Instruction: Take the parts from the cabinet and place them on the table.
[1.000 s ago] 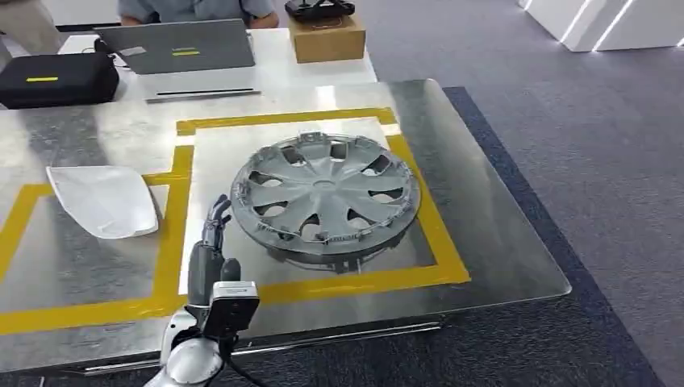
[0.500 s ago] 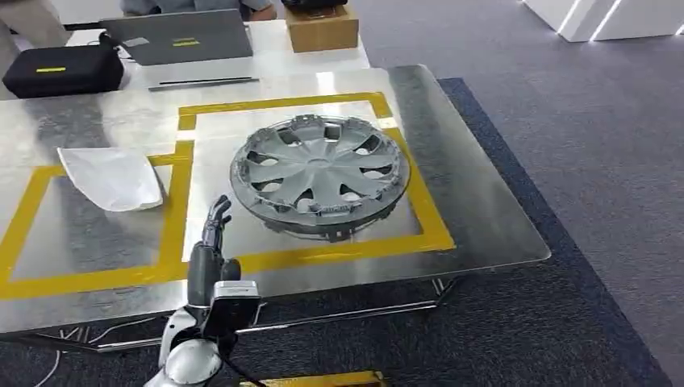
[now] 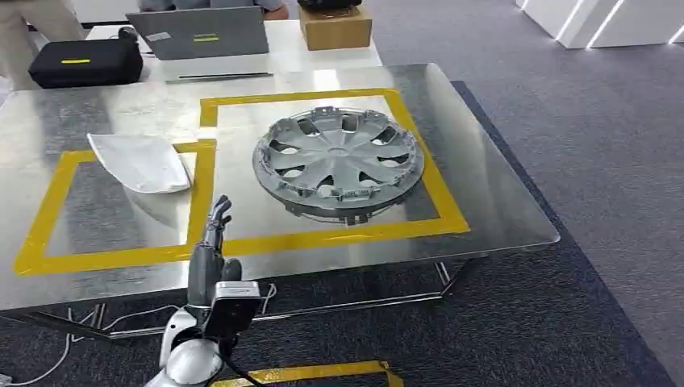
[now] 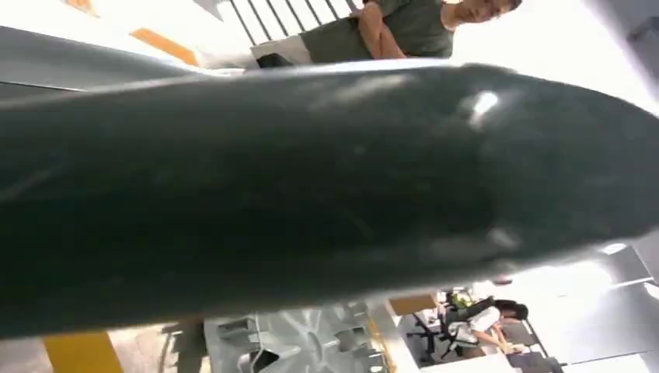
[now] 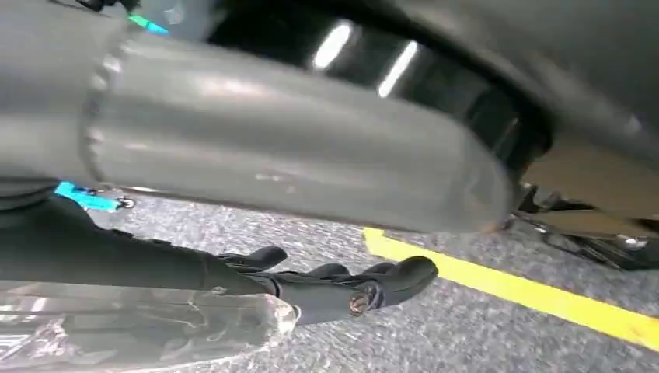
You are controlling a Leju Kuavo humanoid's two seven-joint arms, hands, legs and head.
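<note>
- The big silver-grey plastic hubcap (image 3: 339, 164) with spoke-shaped cutouts is lying flat on the shiny metal table (image 3: 500, 201), inside the right-hand square of yellow tape (image 3: 446, 193). It fills most of that square and nothing's touching it.
- The other part, a white curved shell-shaped plastic cover (image 3: 142, 162), sits in the left taped square, up in its far right corner, just beside the tape strip that splits the two squares. It's well apart from the hubcap.
- The left hand (image 3: 211, 242) is raised at the near edge of the table, fingers straight and pointing up, a little apart, holding nothing. It's near the hubcap's left side but not touching it.
- The right hand (image 5: 342, 286) hangs low over grey carpet (image 5: 326, 342) by a yellow floor line (image 5: 528, 294). Its dark fingers are stretched out side by side, not clenched, with nothing in them.
- In the left wrist view a blurry dark shape covers most of the picture, with a bit of the hubcap and yellow tape below it.
- Past the far edge there's a white desk (image 3: 323, 56) with a grey laptop (image 3: 202, 34), a black case (image 3: 85, 60) with a yellow stripe, and a brown cardboard box (image 3: 335, 27). A person (image 3: 24, 36) stands at the far left, only partly in frame.
</note>
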